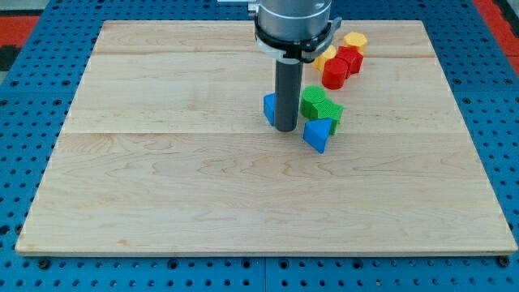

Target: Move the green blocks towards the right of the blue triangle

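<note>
My rod comes down from the view's top centre; my tip [285, 129] rests on the wooden board [162, 178]. A blue block [269, 108] shows just left of the rod, partly hidden behind it. Two green blocks sit right of the rod: one [313, 100] close against it, and one [332, 113] a little further right and lower. The blue triangle [318, 134] lies just right of my tip and below the green blocks, touching them.
Near the view's top right sit two red blocks [335, 73] [350, 58] and two yellow blocks [354, 40] [325, 56], in a cluster above the green blocks. A blue pegboard [32, 268] surrounds the board.
</note>
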